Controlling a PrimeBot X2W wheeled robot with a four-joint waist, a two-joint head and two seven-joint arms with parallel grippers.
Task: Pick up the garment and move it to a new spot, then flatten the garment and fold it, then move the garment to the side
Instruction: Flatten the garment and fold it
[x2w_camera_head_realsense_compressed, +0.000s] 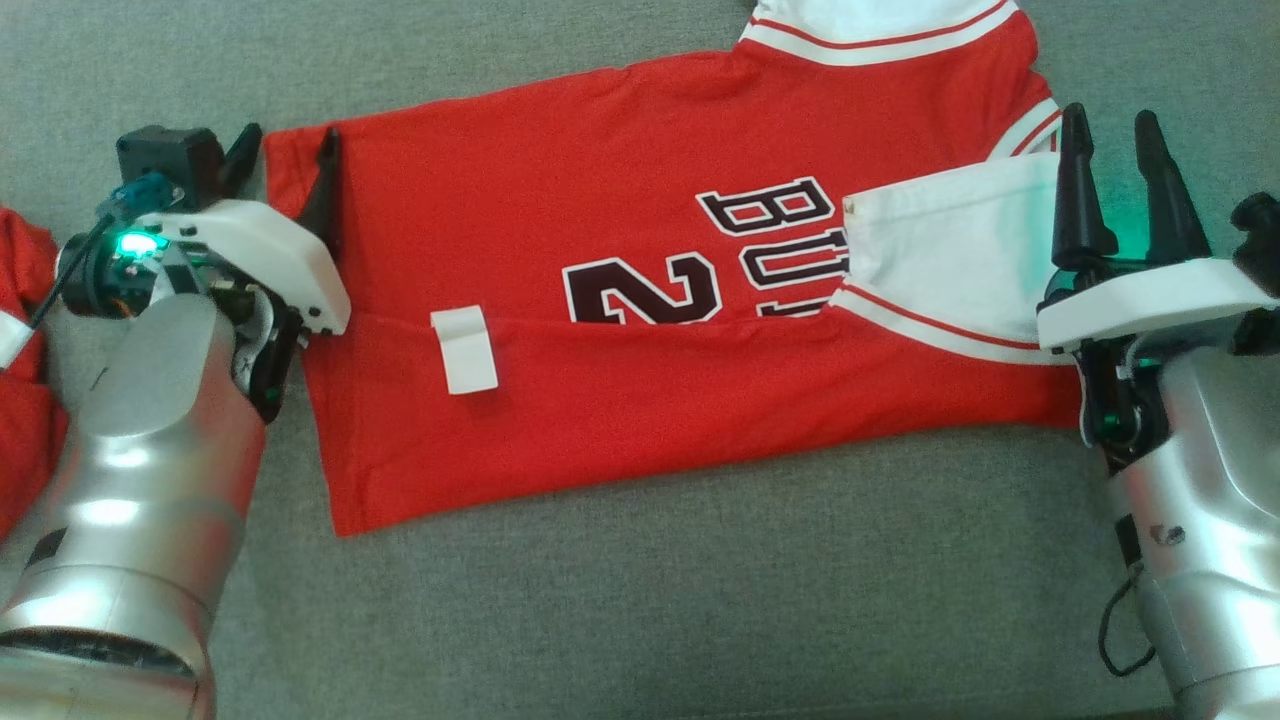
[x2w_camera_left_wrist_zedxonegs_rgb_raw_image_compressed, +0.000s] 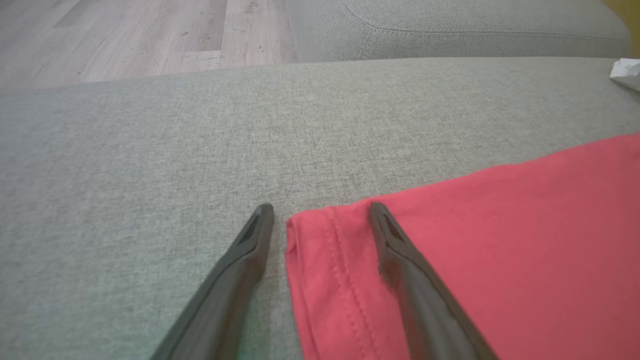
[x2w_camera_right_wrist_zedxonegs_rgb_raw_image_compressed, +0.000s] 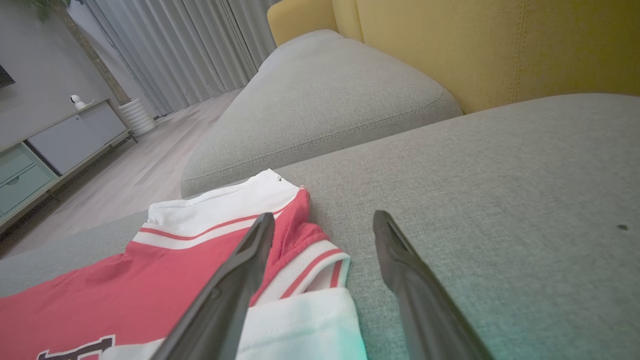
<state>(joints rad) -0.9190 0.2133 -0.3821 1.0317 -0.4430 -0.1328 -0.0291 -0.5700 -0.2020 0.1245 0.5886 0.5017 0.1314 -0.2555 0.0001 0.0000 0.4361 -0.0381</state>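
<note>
Left gripper is standing spread wide and holding nothing. It is straddling the garment's far hem corner, with one finger over the sofa and the other over red cloth. Right gripper, equally spread and empty, is straddling the opposite end, with one finger over the white sleeve and the other off the cloth.

The garment is lying flat across the sofa, its near long edge already folded up over the number. The arms are probably lining up at matching ends so the next lengthwise fold comes out even. I cannot tell whether the fingertips are touching the cloth.

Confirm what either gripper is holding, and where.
Nothing is held: the left gripper and the right gripper stand open at opposite ends of the shirt.
</note>
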